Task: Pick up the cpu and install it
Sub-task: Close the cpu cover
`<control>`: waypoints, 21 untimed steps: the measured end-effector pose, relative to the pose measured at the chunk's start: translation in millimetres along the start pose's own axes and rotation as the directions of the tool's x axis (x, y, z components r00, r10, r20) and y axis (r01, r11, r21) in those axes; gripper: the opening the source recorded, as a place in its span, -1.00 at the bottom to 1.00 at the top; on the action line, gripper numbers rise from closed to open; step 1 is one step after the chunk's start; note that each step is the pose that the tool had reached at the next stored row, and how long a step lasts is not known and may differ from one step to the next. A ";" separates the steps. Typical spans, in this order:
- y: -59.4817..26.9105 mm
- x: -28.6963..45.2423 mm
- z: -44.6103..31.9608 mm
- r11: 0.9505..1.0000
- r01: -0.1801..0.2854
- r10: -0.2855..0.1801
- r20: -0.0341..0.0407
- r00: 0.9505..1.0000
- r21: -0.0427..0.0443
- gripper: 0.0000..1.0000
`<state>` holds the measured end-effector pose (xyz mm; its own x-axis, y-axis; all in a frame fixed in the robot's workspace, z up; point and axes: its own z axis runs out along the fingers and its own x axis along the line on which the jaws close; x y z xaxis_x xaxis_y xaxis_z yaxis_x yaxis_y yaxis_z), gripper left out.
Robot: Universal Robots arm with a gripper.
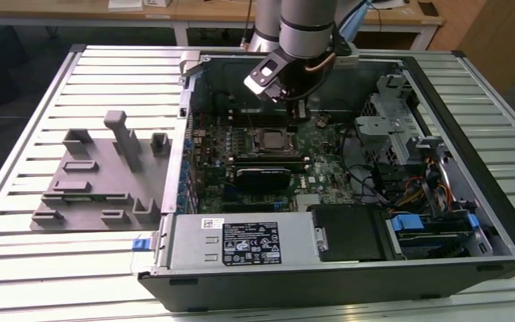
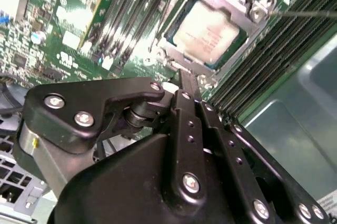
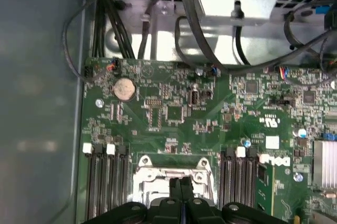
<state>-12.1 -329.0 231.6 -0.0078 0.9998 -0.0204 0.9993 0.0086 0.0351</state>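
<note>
I am hanging inside the open case [image 1: 347,285], upper middle of the exterior view, over the motherboard [image 1: 208,181]. The grey fixture [image 1: 96,181] is lying at that view's left. My gripper [image 2: 185,77] is pressing its fingers together, empty, near the cpu [image 2: 210,34], which is sitting in its socket [image 2: 253,11] between memory slots [image 2: 131,13].

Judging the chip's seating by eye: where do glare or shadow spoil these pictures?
In the second wrist view, glare washes the cpu top pale, and the gripper sits dark in front; in the first wrist view, the case wall shows soft reflections; in the exterior view, the slatted table shines bright while the motherboard lies dimmer.
</note>
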 end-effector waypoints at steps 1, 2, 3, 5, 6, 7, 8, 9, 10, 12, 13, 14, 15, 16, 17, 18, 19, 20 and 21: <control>-2.3 -1.3 0.3 1.000 0.000 0.000 0.000 1.000 0.000 -0.79; -4.7 -2.7 0.6 1.000 0.000 0.000 0.000 1.000 0.000 -0.79; -7.2 -4.1 1.0 1.000 0.000 0.000 0.000 1.000 0.000 -0.79; -12.1 -6.6 1.7 1.000 0.000 0.000 0.000 1.000 0.000 -0.79; -15.0 -7.4 2.0 1.000 0.000 0.000 0.000 1.000 0.000 -0.79; -17.7 -8.0 2.4 1.000 0.000 0.000 0.000 1.000 0.000 -0.79; -20.3 -8.4 2.8 1.000 0.000 0.000 0.000 1.000 0.000 -0.79; -23.0 -8.7 3.2 1.000 0.000 0.000 0.000 1.000 0.000 -0.79; -25.4 -8.8 3.7 1.000 0.000 0.000 0.000 1.000 0.000 -0.79; -28.6 -8.9 5.2 1.000 0.000 0.000 0.000 1.000 0.000 -0.79; -29.7 -8.9 5.9 1.000 0.000 0.000 0.000 1.000 0.000 -0.79; -29.9 -9.0 6.1 1.000 0.000 0.000 0.000 1.000 0.000 -0.79; -29.9 -9.0 6.0 1.000 0.000 0.000 0.000 1.000 0.000 -0.79; -29.9 -9.0 6.0 1.000 0.000 0.000 0.000 1.000 0.000 -0.79; -29.9 -9.0 6.0 1.000 0.000 0.000 0.000 1.000 0.000 -0.79; -29.9 -9.0 6.1 1.000 0.000 0.000 0.000 1.000 0.000 -0.79; -30.0 -8.9 6.1 1.000 0.001 -0.001 0.000 1.000 0.000 -0.79; -29.9 -8.9 6.1 1.000 0.010 -0.010 0.000 1.000 0.000 -0.79; -29.9 -8.9 6.2 1.000 0.028 -0.028 -0.001 1.000 -0.001 -0.79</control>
<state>-41.8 -338.3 224.5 -0.0358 0.9992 -0.0203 0.9987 0.0365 0.0352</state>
